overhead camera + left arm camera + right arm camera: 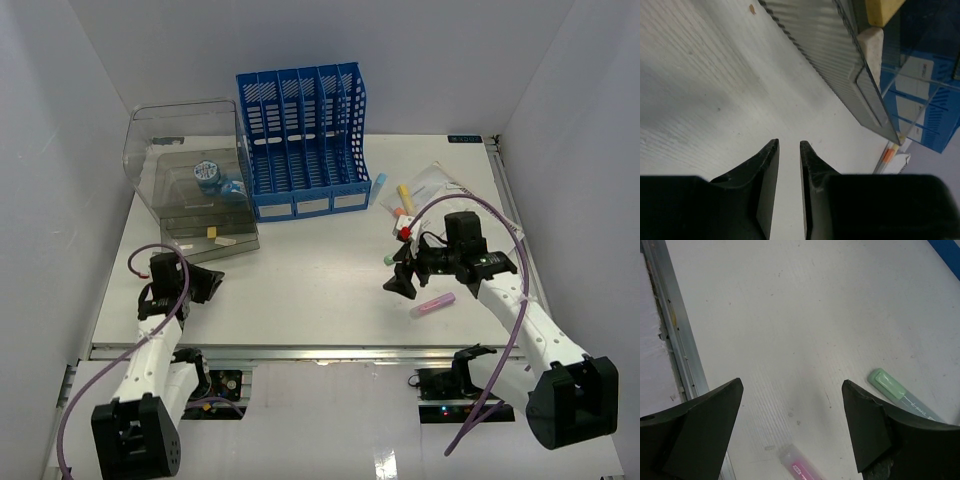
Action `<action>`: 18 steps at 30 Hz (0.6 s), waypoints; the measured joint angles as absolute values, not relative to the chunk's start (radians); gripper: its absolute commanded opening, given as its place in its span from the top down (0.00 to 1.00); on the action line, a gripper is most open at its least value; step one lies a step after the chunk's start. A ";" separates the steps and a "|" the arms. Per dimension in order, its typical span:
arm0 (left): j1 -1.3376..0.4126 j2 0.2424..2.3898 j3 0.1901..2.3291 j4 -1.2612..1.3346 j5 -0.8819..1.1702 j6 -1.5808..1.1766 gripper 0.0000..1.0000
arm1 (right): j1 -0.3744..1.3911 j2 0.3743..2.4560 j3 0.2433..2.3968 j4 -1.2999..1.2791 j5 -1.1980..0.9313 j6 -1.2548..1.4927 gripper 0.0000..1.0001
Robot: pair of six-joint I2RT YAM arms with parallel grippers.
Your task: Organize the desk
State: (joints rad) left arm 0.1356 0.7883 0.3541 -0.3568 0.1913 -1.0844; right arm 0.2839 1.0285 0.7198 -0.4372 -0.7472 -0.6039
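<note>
Right wrist: two markers (900,392), one desk (805,315)

no text, brand or number legible in any view. blue file rack (303,140) carries white label strips on its near face, print too small to read. pink marker (802,468) shows a label, unreadable.

Bare desk (320,280) mid-front gives passage; file rack (302,140) and clear box (190,180) block the rear-left
</note>
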 measured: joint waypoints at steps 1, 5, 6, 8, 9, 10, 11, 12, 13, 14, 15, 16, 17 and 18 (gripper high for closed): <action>0.136 0.839 0.366 -0.335 0.177 -1.088 0.67 | 0.275 1.020 0.708 -0.431 -0.756 -0.598 0.13; 0.136 0.976 0.427 -0.268 0.135 -1.093 0.66 | 0.256 0.973 0.692 -0.408 -0.785 -0.581 0.12; 0.136 1.011 0.447 -0.247 0.127 -1.094 0.64 | 0.254 0.958 0.692 -0.400 -0.792 -0.578 0.12; 0.136 1.073 0.485 -0.203 0.111 -1.090 0.61 | 0.251 0.944 0.691 -0.390 -0.796 -0.577 0.12; 0.137 1.100 0.501 -0.188 0.105 -1.087 0.58 | 0.251 0.938 0.691 -0.387 -0.798 -0.576 0.12; 0.138 1.124 0.520 -0.176 0.099 -1.085 0.54 | 0.251 0.936 0.691 -0.386 -0.801 -0.576 0.12; 0.139 1.148 0.539 -0.164 0.093 -1.082 0.51 | 0.250 0.934 0.691 -0.385 -0.803 -0.575 0.12; 0.140 1.172 0.558 -0.157 0.087 -1.079 0.48 | 0.250 0.934 0.691 -0.385 -0.804 -0.574 0.12; 0.142 1.198 0.577 -0.148 0.083 -1.076 0.46 | 0.250 0.934 0.691 -0.385 -0.804 -0.574 0.12; 0.144 1.227 0.597 -0.137 0.080 -1.073 0.44 | 0.250 0.933 0.691 -0.385 -0.804 -0.573 0.12; 0.146 1.254 0.616 -0.127 0.077 -1.071 0.43 | 0.250 0.933 0.691 -0.385 -0.804 -0.573 0.12; 0.148 1.276 0.631 -0.120 0.074 -1.070 0.41 | 0.250 0.932 0.691 -0.385 -0.804 -0.572 0.12; 0.150 1.296 0.645 -0.112 0.072 -1.068 0.39 | 0.250 0.930 0.691 -0.385 -0.803 -0.571 0.12; 0.152 1.316 0.658 -0.105 0.070 -1.066 0.38 | 0.250 0.928 0.691 -0.385 -0.803 -0.571 0.12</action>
